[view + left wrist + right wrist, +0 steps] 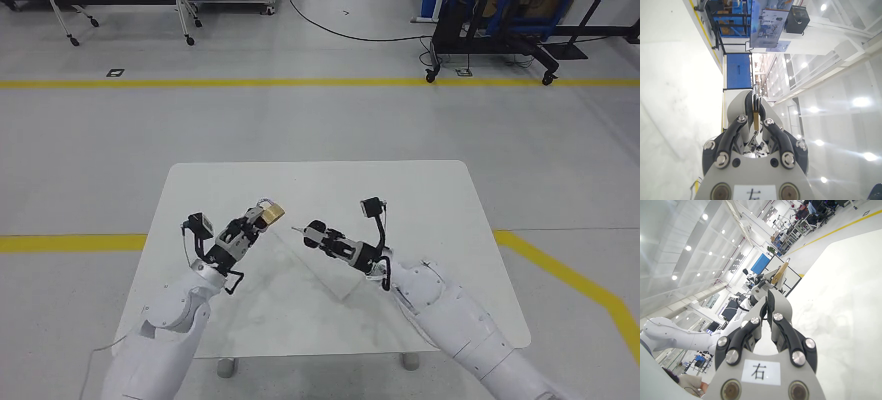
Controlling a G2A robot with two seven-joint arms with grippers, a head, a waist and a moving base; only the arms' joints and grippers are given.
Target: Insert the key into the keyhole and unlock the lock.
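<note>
The left gripper (254, 219) is clamped narrow on the lock (270, 211), a brass padlock. In the left wrist view the brass body (756, 121) sits edge-on between the two black pads (748, 106), and its silver shackle sticks out just past the fingertips, away from the wrist. The right gripper (312, 233) has its fingers (771, 302) pressed close together. From above, a thin silver key (298, 231) pokes out ahead of its tip toward the lock; how the pads grip it cannot be made out. Both grippers hang above the white table (420, 200), tips facing each other. Straight ahead of the right gripper, the lock (779, 273) is near the key's tip but apart from it
</note>
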